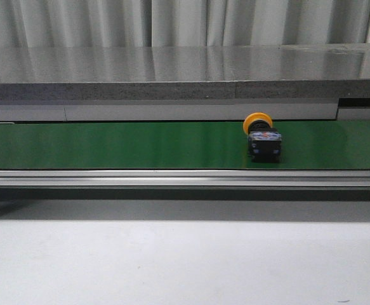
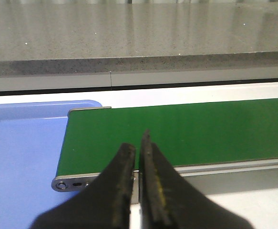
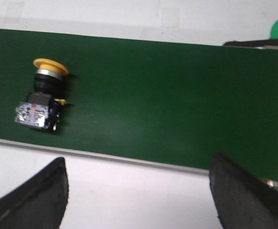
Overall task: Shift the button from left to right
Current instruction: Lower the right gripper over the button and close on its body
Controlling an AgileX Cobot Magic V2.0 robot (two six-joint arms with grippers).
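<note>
A yellow-capped push-button switch [image 1: 261, 138] lies on a green conveyor belt [image 1: 121, 145]. Left gripper [image 2: 137, 157] closed and empty; right gripper [image 3: 139, 191] spread wide.

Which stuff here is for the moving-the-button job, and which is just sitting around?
For the job:
- button, lying on the green belt
- right gripper, fingers wide open
- left gripper, fingers closed, empty

Just sitting around:
- blue tray
- grey counter
</note>
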